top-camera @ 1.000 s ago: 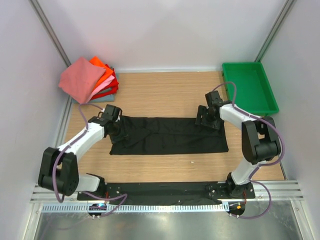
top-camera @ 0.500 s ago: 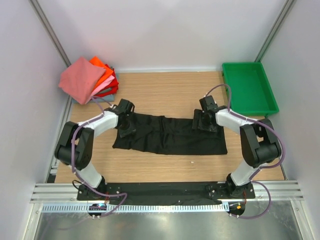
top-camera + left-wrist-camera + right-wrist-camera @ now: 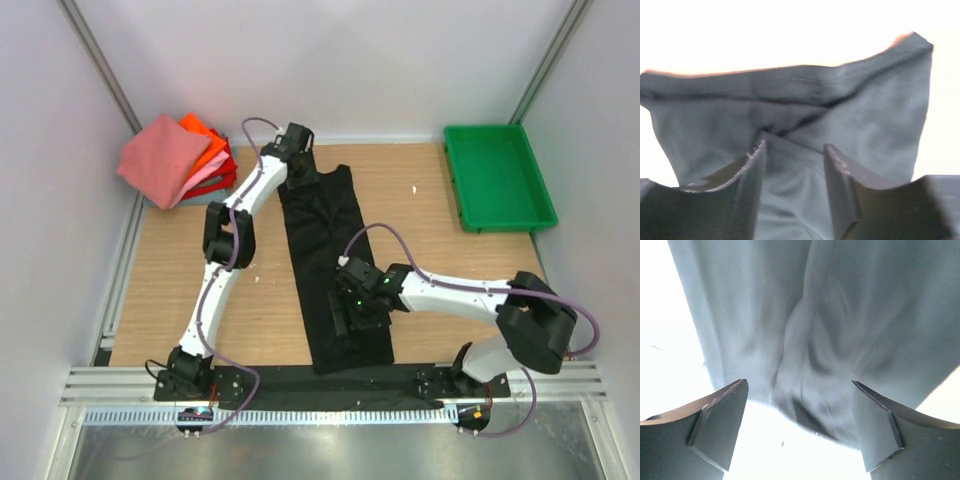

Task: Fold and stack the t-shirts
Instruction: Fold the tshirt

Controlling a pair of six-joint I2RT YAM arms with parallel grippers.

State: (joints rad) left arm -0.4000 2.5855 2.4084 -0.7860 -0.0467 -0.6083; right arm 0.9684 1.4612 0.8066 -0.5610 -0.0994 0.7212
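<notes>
Seen from above: black t-shirt (image 3: 318, 240) swung from crosswise into a far-to-near strip at mid-table, ready for shortening folds; folded stack (image 3: 180, 160) far left.

Left wrist only: left gripper (image 3: 794, 150) half-closed around the far hem; cannot tell whether pinching.

Right wrist only: right gripper (image 3: 799, 390) spread wide, released, above the near end.

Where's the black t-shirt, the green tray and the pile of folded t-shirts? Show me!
black t-shirt (image 3: 322, 250): top view, the middle of the cloth.
green tray (image 3: 497, 178): top view, its bare floor.
pile of folded t-shirts (image 3: 163, 158): top view, the salmon-pink one on top.
</notes>
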